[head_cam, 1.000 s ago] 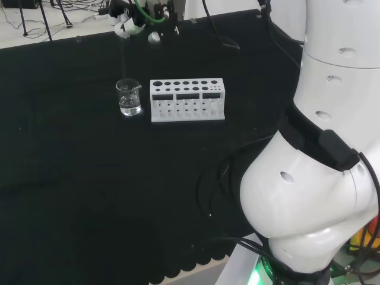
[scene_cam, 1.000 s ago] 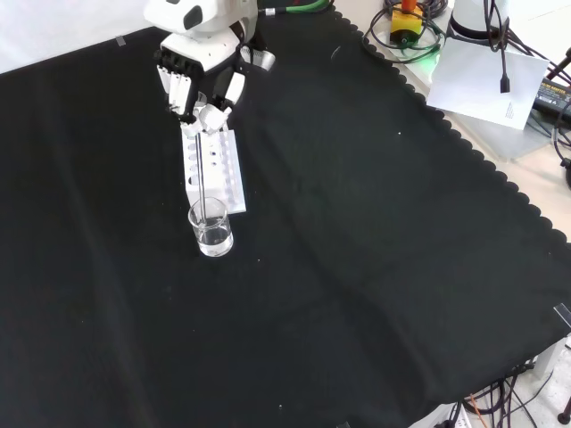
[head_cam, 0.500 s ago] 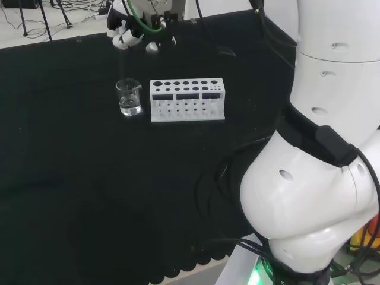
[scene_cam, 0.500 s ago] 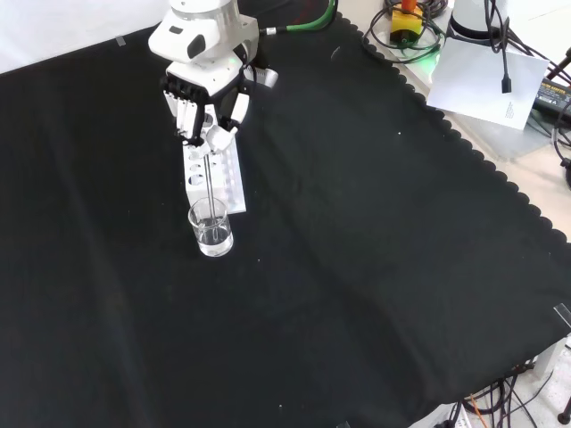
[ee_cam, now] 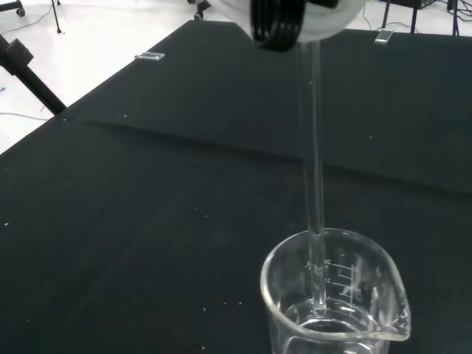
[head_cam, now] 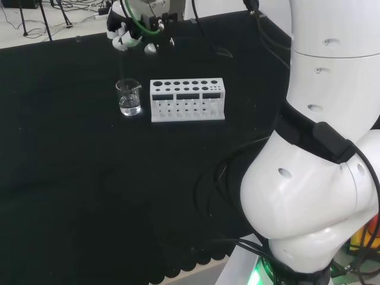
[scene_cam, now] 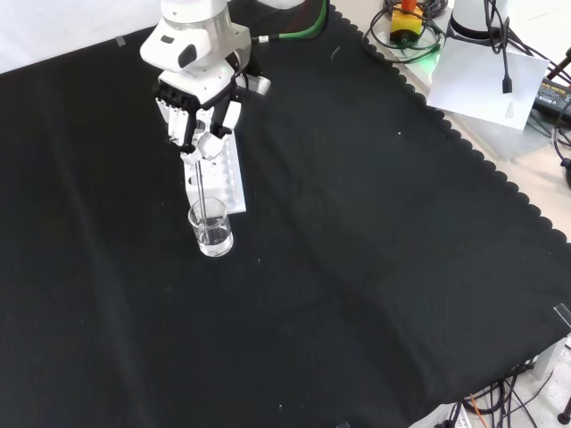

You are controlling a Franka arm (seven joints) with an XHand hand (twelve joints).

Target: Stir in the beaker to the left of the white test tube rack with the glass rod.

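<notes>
Hand [head_cam: 126, 37] up high at the far edge of the black-clothed tabletop [head_cam: 71, 178], fingers curled. Below it, small clear beaker [head_cam: 129, 97] with a little liquid at the bottom, standing just left of the white test tube rack [head_cam: 187, 100], close beside it but apart. Big white arm links [head_cam: 320, 178] looming on the right.

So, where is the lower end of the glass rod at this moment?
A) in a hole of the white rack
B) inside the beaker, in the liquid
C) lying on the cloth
B: in the wrist view the glass rod passes the rim of the beaker and ends in the clear liquid.
</notes>
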